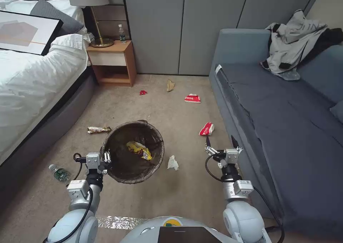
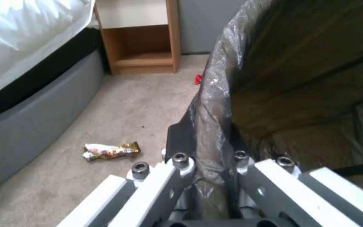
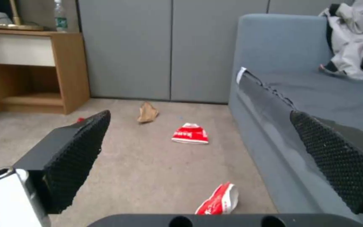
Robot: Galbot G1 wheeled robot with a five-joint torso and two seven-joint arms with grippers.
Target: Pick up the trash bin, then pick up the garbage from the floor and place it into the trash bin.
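Sitting low between a white-sheeted bed (image 1: 32,82) and a grey sofa (image 1: 286,104), with a wooden nightstand (image 1: 112,62) against the far wall and beige carpet (image 1: 160,107) spreading between them.

Holding the trash bin (image 1: 134,152) by its near-left rim: left gripper (image 1: 104,161) clamped on the dark bag folded over the edge, one finger (image 2: 177,138) outside the rim and the other inside, as the left wrist view shows. Containing 1 yellow snack wrapper (image 1: 139,149) lying on the bag's bottom, nothing else visible inside.

Hovering beside the sofa front with fingers spread wide and gripping nothing: right gripper (image 1: 221,143), its 2 textured pads (image 3: 78,157) framing the floor ahead.

Lying loose on the carpet, 7 pieces: a red-and-white packet (image 1: 207,128) just ahead of the right gripper, a second red-and-white packet (image 1: 192,98) farther off, a tan paper bag (image 1: 170,85) near the wall, a small red scrap (image 1: 143,92), a shiny brown wrapper (image 1: 98,130) left of the bin, a white tissue wad (image 1: 173,163) just right of it, a plastic bottle left of the left arm.

Risking, judging from the thin plastic pinched at 1 point: bag slipping off the rim or bin tilting and spilling its wrapper. Risking also a scrape against the sofa edge when reaching for the nearest packet, being so close beside it.
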